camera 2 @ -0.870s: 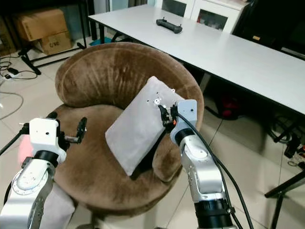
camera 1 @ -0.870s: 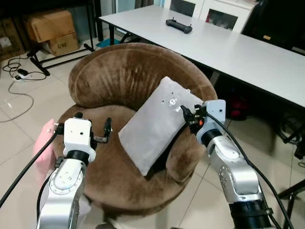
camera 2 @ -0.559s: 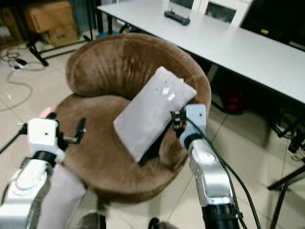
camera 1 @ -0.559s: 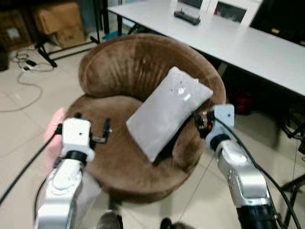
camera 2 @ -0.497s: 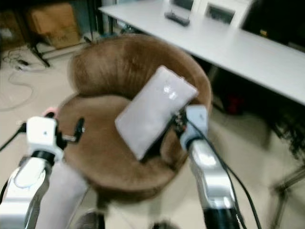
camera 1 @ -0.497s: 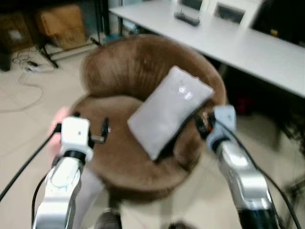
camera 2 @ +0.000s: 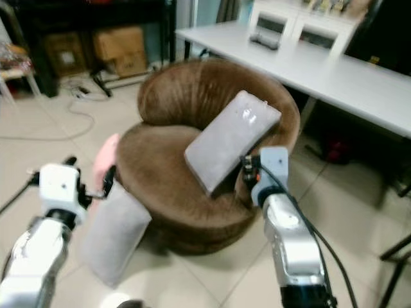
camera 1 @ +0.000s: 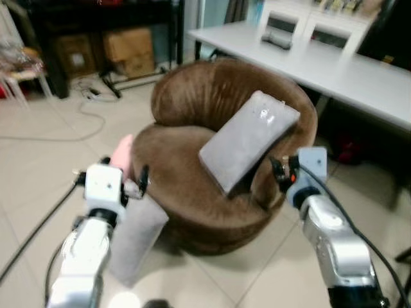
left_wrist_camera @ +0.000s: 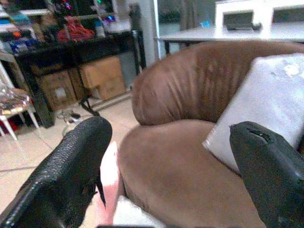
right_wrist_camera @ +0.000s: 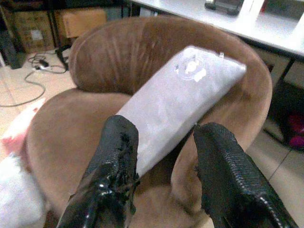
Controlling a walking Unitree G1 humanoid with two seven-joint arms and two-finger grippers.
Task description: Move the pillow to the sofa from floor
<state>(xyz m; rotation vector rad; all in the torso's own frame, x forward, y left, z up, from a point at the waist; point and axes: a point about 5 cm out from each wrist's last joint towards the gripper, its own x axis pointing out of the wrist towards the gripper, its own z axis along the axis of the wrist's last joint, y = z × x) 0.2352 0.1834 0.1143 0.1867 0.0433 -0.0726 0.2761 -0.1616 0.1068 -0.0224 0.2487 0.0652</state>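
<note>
We note grey pillow (camera 1: 247, 142) leaning on brown sofa (camera 1: 186, 186) arm, second grey pillow (camera 1: 133, 236) on floor beside sofa, left gripper (left_wrist_camera: 166, 171) fingers apart, empty, right gripper (right_wrist_camera: 164, 166) fingers apart, empty, short of sofa

Floor (camera 1: 38, 160): you had pale tiles all round; a brown round sofa (camera 1: 192, 192) stood on it in front of you.
Sofa seat: you saw one grey pillow (camera 1: 247, 141) lying tilted on it, upper end propped on the sofa's right arm rim, lower end down on the cushion.
Floor, sofa's left side: you had a second grey pillow (camera 1: 136, 237) leaning against the sofa base, and a pink pillow (camera 1: 122, 153) just behind it, touching the sofa edge.
Floor, far left: a white cable (camera 1: 70, 131) trailed over the tiles; cardboard boxes (camera 1: 128, 51) sat under a dark rack.
White table (camera 1: 359, 70): it stood behind the sofa with a dark controller (camera 1: 277, 40) on top.
</note>
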